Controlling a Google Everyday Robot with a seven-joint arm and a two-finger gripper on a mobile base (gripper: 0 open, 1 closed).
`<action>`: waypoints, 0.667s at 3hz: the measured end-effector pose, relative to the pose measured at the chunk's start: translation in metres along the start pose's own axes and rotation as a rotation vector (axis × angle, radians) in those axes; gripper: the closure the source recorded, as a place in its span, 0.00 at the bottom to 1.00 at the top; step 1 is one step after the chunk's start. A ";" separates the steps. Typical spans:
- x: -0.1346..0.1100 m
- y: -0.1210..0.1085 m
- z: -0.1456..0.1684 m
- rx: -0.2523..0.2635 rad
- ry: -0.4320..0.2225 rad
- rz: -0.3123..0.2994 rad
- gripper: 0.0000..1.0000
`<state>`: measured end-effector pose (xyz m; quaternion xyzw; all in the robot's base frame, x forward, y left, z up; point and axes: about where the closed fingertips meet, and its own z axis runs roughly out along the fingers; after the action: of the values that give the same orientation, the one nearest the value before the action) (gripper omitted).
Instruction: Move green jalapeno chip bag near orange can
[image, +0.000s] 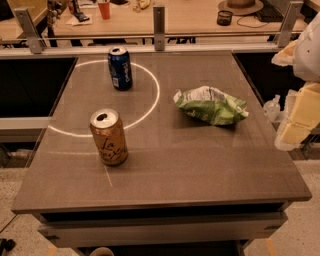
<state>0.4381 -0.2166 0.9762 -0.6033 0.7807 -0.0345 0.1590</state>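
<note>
The green jalapeno chip bag (212, 105) lies crumpled on the grey table (200, 160), right of centre. The orange can (108, 137) stands upright at the front left, its top opened. My gripper (274, 109) hangs at the right edge of the table, a short way right of the bag and not touching it. The arm's pale links (299, 115) rise behind it at the right border.
A dark blue can (120, 68) stands upright at the back left, inside a white circle line marked on the table. A railing with metal posts (159, 22) runs behind the table, with desks and clutter beyond. The table drops off to floor in front.
</note>
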 end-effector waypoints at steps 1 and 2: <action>-0.002 -0.003 -0.002 0.020 -0.006 -0.004 0.00; -0.005 -0.020 -0.001 0.058 -0.067 -0.004 0.00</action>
<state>0.4577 -0.2176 0.9832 -0.6008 0.7724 -0.0371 0.2025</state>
